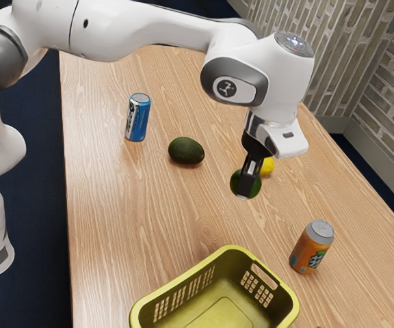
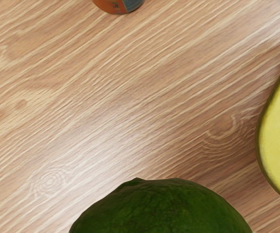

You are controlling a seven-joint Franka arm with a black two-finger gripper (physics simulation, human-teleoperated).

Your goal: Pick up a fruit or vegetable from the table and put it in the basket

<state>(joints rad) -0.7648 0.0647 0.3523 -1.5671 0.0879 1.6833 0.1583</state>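
Green fruit [image 2: 162, 208] is apparently being clasped by the gripper [image 1: 247, 194], far finger being hidden, outside the basket [image 1: 228, 311]. A mid-carry drop is being risked through off-centre pressure on rounded skin.

- The basket [image 1: 226, 265] is on the table [image 1: 115, 239], at the exterior view's front.
- The near can [image 1: 311, 247] is behind it, to the exterior view's right.
- The far can [image 1: 138, 117] is at the back left there.
- The avocado [image 1: 186, 151] is right of the far can.
- The fruit [image 1: 235, 183] is in the gripper [image 1: 246, 194].
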